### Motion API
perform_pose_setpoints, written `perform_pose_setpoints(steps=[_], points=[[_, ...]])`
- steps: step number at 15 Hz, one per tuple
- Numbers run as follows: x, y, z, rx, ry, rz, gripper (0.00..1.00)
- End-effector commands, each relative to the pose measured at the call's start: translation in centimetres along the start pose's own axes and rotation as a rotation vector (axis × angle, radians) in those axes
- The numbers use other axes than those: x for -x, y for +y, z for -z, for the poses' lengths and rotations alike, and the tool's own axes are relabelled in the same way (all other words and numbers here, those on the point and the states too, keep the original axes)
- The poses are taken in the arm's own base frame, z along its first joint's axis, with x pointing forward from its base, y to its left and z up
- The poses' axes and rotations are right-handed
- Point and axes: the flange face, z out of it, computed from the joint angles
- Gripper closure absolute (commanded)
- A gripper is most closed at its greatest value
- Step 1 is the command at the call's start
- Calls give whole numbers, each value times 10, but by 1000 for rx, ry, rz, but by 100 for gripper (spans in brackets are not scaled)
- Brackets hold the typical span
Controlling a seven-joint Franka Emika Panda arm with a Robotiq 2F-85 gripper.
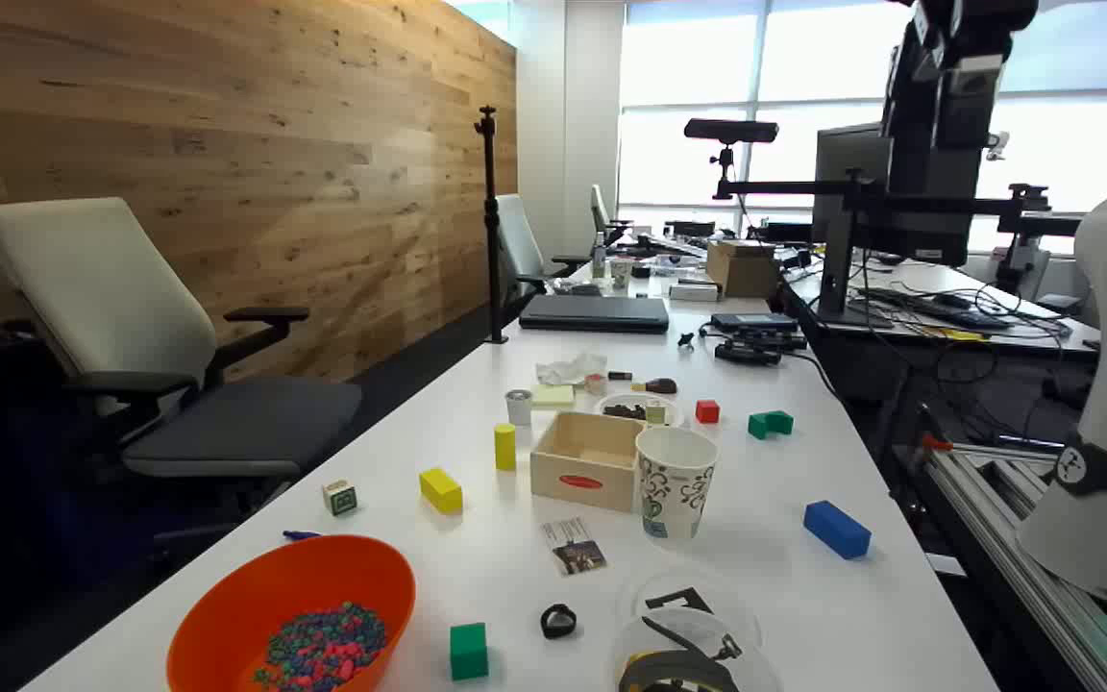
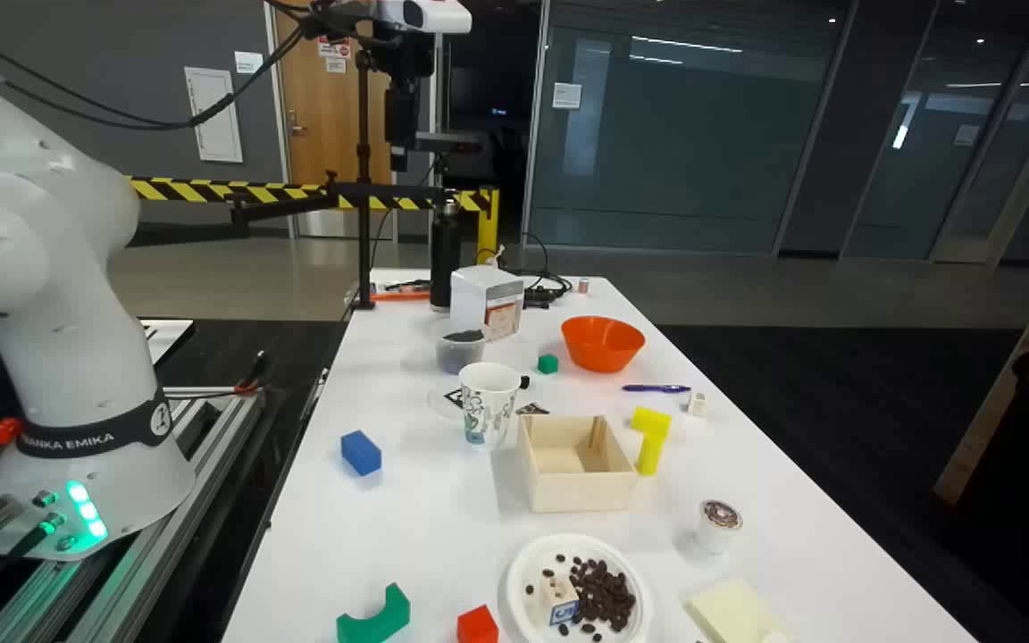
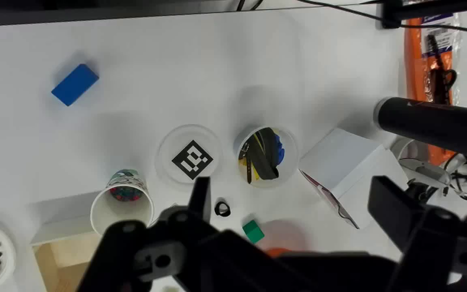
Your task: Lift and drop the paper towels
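L to R in an exterior view: orange bowl [image 1: 323, 577], near L, w/ pink, blue & green bits [image 1: 328, 644] piled inside. Small white pod [image 1: 518, 411], upright, lid on, so contents hidden. Beyond it, crumpled white paper [image 1: 571, 369] lying loose on the table [image 1: 851, 625]; likeliest match for the paper towels, can't be 100% sure. Then wood box [image 1: 553, 471], open top, inner walls & floor showing. Just past it, white plate [image 2: 579, 543] w/ dk coffee beans [image 2: 606, 594], mostly bunched to 1 side, + pale letter block [image 2: 557, 597] next to the heap. Paper cup [image 1: 674, 490], patterned, upright, just beside the wood box; wrist view looks down into it & shows multicol. bits [image 3: 126, 194] at btm. Clear disc [image 3: 166, 156], flat, w/ b/w marker [image 3: 192, 159]; can't tell if on or under it. Clear tub [image 3: 291, 158] just beside: dk strap [image 3: 262, 156] inside, plus yellow & blue pcs. R of that in wrist view, white box [image 3: 335, 160], contents hidden; blk bottle [image 2: 446, 259] upright near it, contents hidden too. Gripper [image 3: 292, 196] up above the table, jaws wide, well apart.
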Motion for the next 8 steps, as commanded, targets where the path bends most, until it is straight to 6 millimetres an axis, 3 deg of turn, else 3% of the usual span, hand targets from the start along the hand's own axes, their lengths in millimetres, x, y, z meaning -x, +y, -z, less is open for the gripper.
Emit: perform_pose_setpoints(steps=[1, 7, 8], points=[[0, 0, 1, 0, 0, 0, 0], [0, 0, 1, 0, 1, 1, 0], [-7, -1, 1, -21, 29, -1, 0]])
